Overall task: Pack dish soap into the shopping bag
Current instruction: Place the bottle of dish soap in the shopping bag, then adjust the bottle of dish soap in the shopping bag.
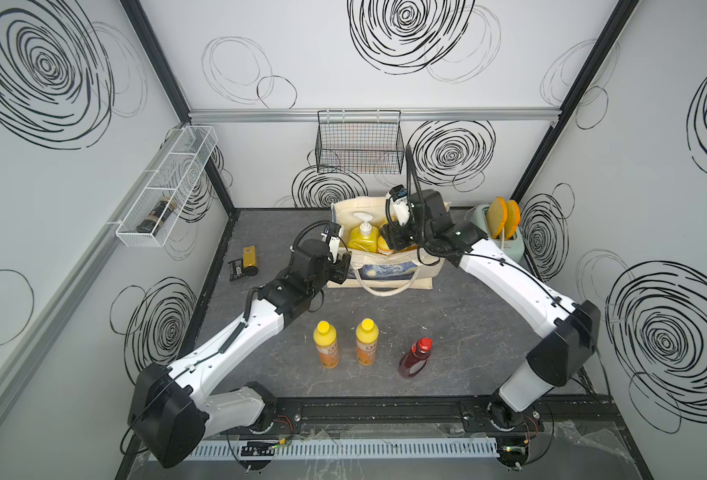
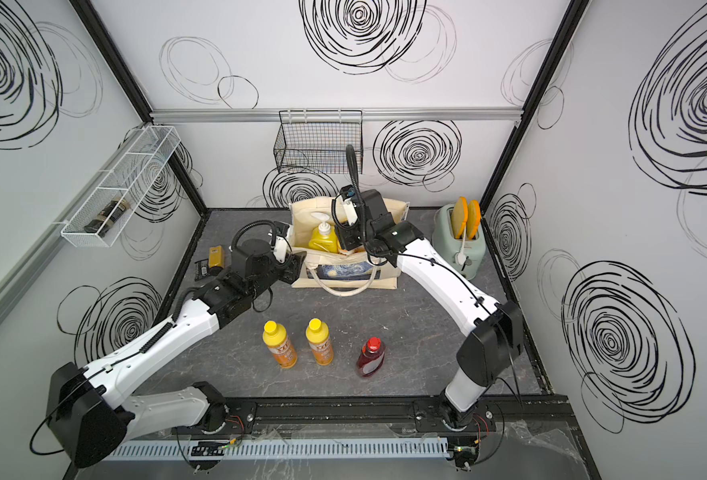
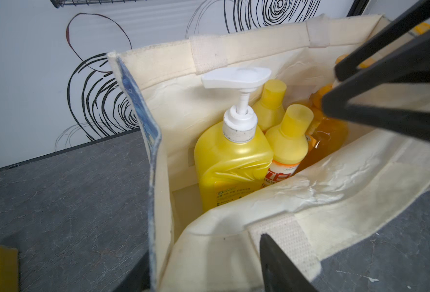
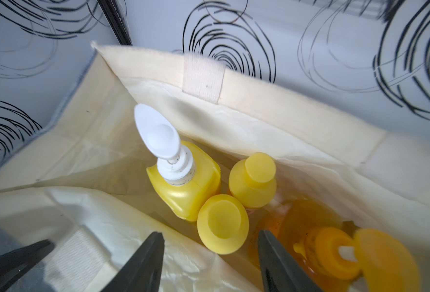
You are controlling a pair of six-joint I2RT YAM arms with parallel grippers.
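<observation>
The cream shopping bag stands open at the back of the table. Inside it are a yellow pump dish soap bottle, two yellow-capped ones and an amber one. My right gripper hangs open over the bag's mouth, its jaws apart just above the nearer yellow cap and holding nothing. My left gripper is open, with its jaws astride the bag's front left corner. Two orange yellow-capped bottles and a dark-red one stand on the table in front.
A toaster with bread stands at the back right. A black wire basket hangs on the back wall and a white wire shelf on the left wall. Yellow-and-black packets lie left of the bag.
</observation>
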